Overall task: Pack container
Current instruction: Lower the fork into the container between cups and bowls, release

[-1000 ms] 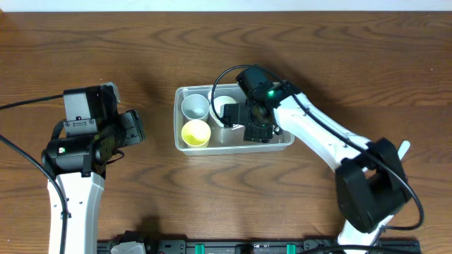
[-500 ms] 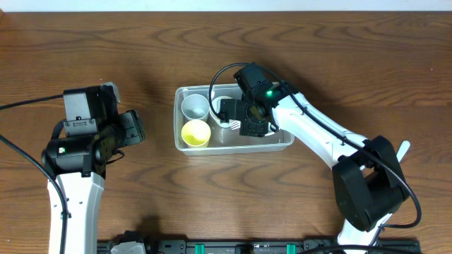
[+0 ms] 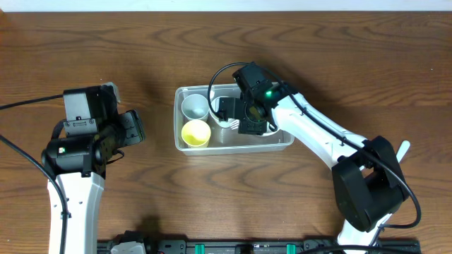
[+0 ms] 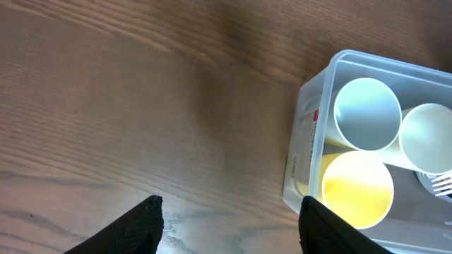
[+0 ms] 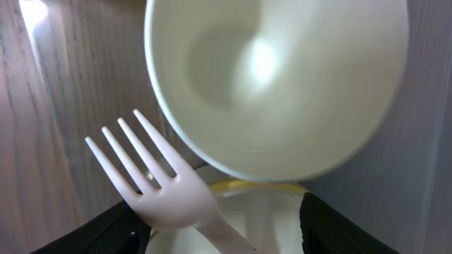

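Note:
The clear container [image 3: 185, 144] stands mid-table and holds a white cup [image 3: 195, 106], a yellow cup [image 3: 195, 132] and a white bowl [image 3: 224, 106]. My right gripper [image 3: 244, 121] is down inside the container, beside the bowl. In the right wrist view its fingers [image 5: 219, 236] are wide apart, with a white plastic fork [image 5: 162, 187] lying loose between them under the white bowl [image 5: 275, 77]. My left gripper [image 3: 134, 128] is open and empty over bare table left of the container; its wrist view [image 4: 229, 226] shows the container's left end [image 4: 311, 106] and the yellow cup [image 4: 357, 189].
The wooden table [image 3: 141, 49] surrounds the container. A small white object [image 3: 403, 149] lies at the right, by the right arm's base. The right arm's cable [image 3: 219, 77] loops over the back of the container.
The right gripper has moved left and slightly back inside the container, toward the white bowl, with the fork's tines showing at its left. The left arm has not moved.

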